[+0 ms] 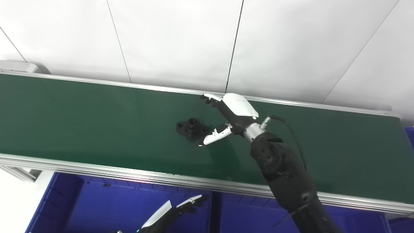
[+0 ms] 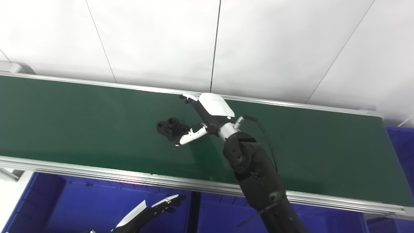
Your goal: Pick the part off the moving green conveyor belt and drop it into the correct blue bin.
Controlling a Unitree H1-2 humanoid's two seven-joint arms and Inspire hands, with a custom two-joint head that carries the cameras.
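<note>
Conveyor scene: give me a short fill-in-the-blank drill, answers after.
1. The black part lies on the ____ conveyor belt.
2. The hand reaching over the belt beside the part is the ____ hand.
3. The right hand's fingers are ____, not closed on the part.
4. The left hand hangs low, in front of the ____ bins.

Answers: green; right; open; blue

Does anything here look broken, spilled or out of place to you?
Nothing stands out. One black part lies flat on the green belt, with the open right hand just beside it. The left hand waits low over a blue bin.
</note>
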